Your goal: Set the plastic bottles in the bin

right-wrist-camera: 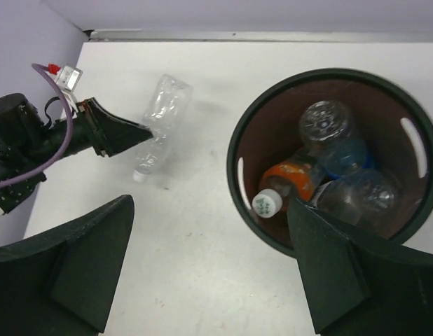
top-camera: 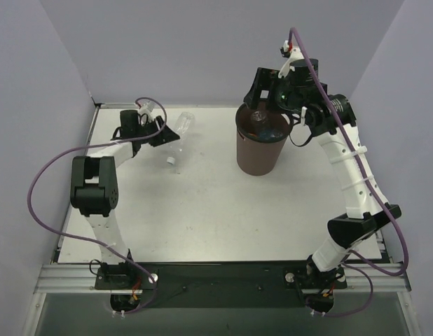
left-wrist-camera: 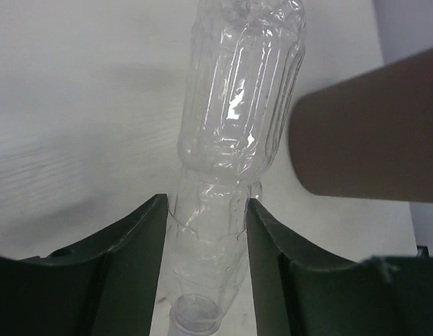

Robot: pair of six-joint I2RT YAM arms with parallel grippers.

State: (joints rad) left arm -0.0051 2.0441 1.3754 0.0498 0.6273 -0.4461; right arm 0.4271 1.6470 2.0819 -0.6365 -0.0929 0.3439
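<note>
My left pincer point(left-wrist-camera: 206, 203) clamps the clear bottle point(top-camera: 184, 124), cap toward 7 o'clock seen overhead, base cropped at my wrist; my right pincer point(right-wrist-camera: 209, 206) gapes above the bin point(right-wrist-camera: 232, 161).

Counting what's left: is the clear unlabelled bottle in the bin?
Out: the clear unlabelled bottle is in the left gripper, apart from the bin.

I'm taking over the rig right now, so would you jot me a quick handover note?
Left gripper: closed on the clear unlabelled bottle near its neck, over the far left of the table.
Right gripper: open and empty, above the bin.
Done: three bottles lie in the bin: the orange bottle, the blue-labelled bottle and another clear bottle.
Left: carry the clear unlabelled bottle to the bin and drop it in.
</note>
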